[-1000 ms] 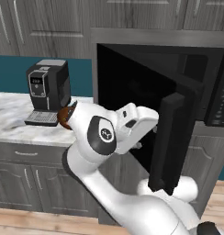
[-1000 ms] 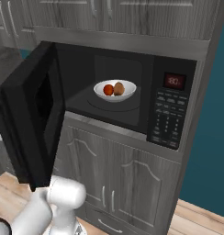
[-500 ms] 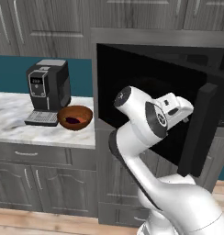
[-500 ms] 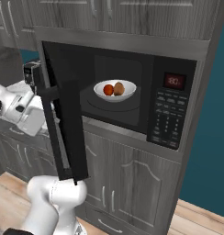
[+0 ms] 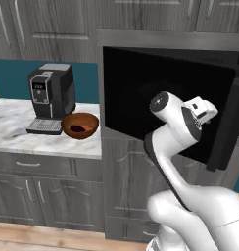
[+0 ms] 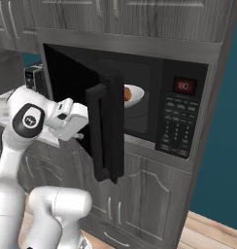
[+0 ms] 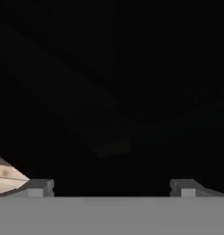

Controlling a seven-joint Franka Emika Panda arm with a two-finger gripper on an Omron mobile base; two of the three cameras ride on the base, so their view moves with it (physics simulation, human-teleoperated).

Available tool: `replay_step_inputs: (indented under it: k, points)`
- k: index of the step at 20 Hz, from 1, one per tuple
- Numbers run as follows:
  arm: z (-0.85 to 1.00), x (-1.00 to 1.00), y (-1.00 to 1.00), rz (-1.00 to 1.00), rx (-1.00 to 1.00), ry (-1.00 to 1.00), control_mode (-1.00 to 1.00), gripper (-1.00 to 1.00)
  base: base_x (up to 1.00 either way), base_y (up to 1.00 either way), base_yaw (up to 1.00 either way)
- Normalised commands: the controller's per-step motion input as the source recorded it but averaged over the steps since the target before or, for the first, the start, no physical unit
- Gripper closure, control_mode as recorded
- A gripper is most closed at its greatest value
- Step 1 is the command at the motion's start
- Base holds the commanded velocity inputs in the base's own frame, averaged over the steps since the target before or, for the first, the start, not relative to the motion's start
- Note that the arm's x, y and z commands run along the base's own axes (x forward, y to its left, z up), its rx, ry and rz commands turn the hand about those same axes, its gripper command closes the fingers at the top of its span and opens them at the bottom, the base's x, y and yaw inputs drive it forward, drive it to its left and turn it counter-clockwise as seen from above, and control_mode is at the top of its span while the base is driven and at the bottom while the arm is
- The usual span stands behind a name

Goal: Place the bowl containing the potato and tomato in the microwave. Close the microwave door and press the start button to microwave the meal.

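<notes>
The black microwave [image 6: 181,116] is built in above grey cabinets. Its door [image 6: 72,97] stands about half shut, handle edge [image 6: 98,131] toward me. Past that edge I see the white bowl [image 6: 135,95] inside the cavity with the brown potato [image 6: 126,93] in it. The tomato is hidden behind the door. My gripper [image 6: 80,124] is at the door's outer face, also seen from the left [image 5: 209,115]. In the hand view the gripper [image 7: 112,187] is open, fingertips [image 7: 40,187] wide apart, nothing between them, dark door glass just ahead.
A black-and-silver coffee machine [image 5: 50,95] and a brown bowl [image 5: 80,125] stand on the marble counter [image 5: 23,139] left of the microwave. Grey cabinet doors [image 6: 154,194] run below, with wooden floor [image 6: 212,228] at the bottom right.
The door has swung from wide open to about half shut, and my arm has swept rightward with it. The bowl is now partly covered by the door.
</notes>
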Motion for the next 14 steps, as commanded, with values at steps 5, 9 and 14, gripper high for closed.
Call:
replay_step_inputs:
  k: [5, 9, 14]
  points:
    - [-0.14, 0.89, -0.29, 0.07, 0.00, -0.10, -1.00, -1.00, 0.00, 0.00, 0.00]
    - [-0.02, 0.98, -0.23, 0.12, 0.02, -0.13, -1.00, -1.00, 0.00, 0.00, 0.00]
    - [0.00, 0.98, -0.22, 0.15, 0.04, -0.14, -1.00, -1.00, 0.00, 0.00, 0.00]
